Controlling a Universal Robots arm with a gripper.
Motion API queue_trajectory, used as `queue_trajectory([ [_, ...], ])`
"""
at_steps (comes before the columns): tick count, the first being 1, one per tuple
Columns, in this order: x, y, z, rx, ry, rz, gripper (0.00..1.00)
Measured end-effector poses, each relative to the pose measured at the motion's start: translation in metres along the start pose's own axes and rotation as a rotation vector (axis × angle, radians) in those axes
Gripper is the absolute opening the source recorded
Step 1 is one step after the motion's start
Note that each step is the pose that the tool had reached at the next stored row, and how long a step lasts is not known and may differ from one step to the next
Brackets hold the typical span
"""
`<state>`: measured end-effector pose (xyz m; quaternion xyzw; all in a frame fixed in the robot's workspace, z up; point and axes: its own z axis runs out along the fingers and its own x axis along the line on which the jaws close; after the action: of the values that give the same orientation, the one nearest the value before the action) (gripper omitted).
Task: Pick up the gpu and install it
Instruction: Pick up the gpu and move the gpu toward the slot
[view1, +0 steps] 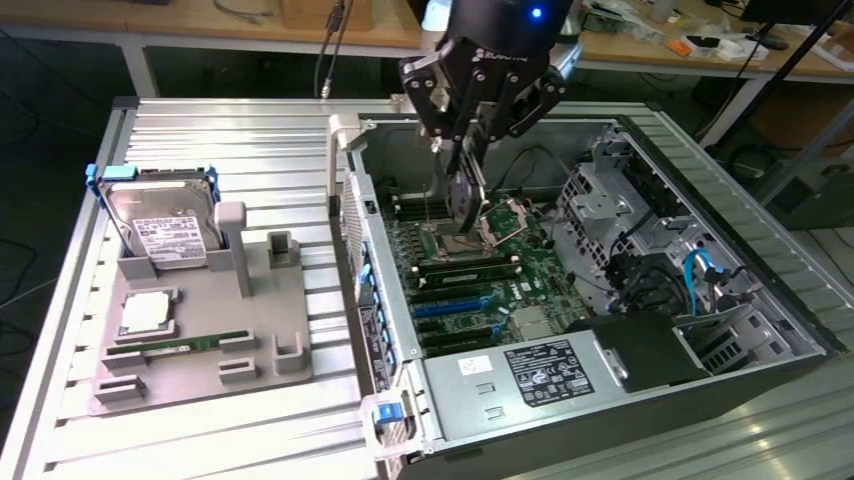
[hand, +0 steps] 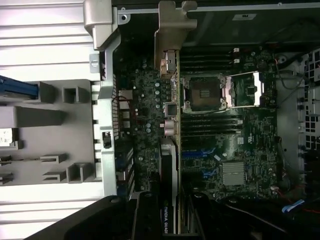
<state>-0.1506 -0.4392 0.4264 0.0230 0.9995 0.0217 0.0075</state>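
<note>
Tool (view1: 463, 150) hangs over the open computer case (view1: 747, 300), its fingers pinched onto the top edge of the gpu (view1: 465, 195), which points straight down from them as a thin dark board seen almost edge-on. In the exterior view the card's lower end sits in front of the motherboard (view1: 527, 275), close to the open processor socket (view1: 470, 240); whether it touches the board cannot be told. In the wrist view the tool (hand: 170, 215) grips the gpu (hand: 170, 115) by the end that carries white lettering, and the card runs away from the camera as a narrow strip just beside the processor socket (hand: 205, 92), ending in its silvery bracket (hand: 172, 25) near the case wall. A finned heat sink (hand: 232, 172) sits on the board on the far side of the card from that wall. Inside the case, at its near end in the exterior view, lies the labelled power supply (view1: 534, 372). On the slatted metal bench (view1: 227, 130), to the exterior view's left and close beside the case, a grey holder (view1: 274, 335) carries a hard drive (view1: 163, 228) in a blue frame, a processor chip (view1: 144, 312) and a narrow green RAM stick (view1: 180, 348).
</note>
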Motion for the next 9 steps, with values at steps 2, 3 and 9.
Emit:
queue_trajectory([
  [2, -0.008, 0.0004, 0.0002, -0.0001, -0.0001, 0.0, 0.27],
  [3, -0.011, 0.0005, 0.0002, -0.0001, -0.0001, 0.0, 0.27],
  [9, -0.039, 0.0018, 0.0004, -0.0001, 0.0, 0.0, 0.27],
])
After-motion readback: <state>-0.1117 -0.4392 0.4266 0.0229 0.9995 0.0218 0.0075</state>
